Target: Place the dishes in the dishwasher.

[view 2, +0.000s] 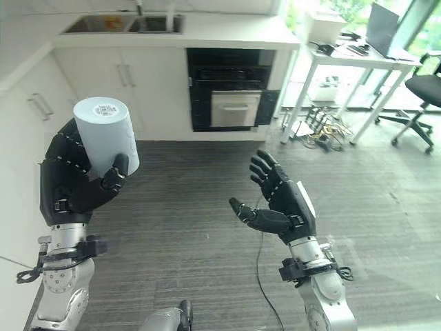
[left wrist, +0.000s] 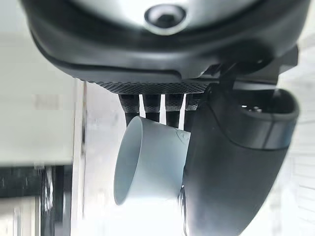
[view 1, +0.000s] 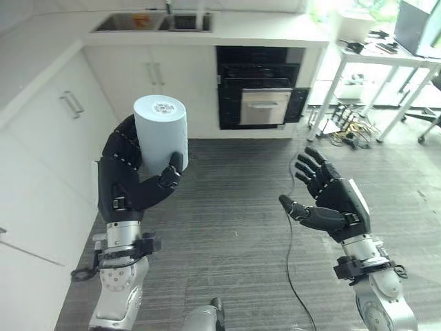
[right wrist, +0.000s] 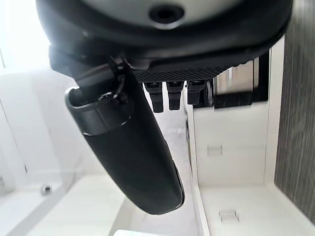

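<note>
Kitchen floor ahead, dishwasher [view 1: 258, 88] at far wall, door not seen open; left hand [view 1: 127, 181] curled round pale blue cup [view 1: 161, 131], held inverted, aloft; right hand [view 1: 331, 200] relaxed, empty; loading not yet begun, judging by distance.

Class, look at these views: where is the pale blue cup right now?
The pale blue cup is held upside down in the left hand, raised at the robot's left above the grey floor, near the white cabinets.

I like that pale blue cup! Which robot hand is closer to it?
Left. The left hand is curled round the pale blue cup, holding it upside down; the right hand hangs open, apart, off to the side.
</note>
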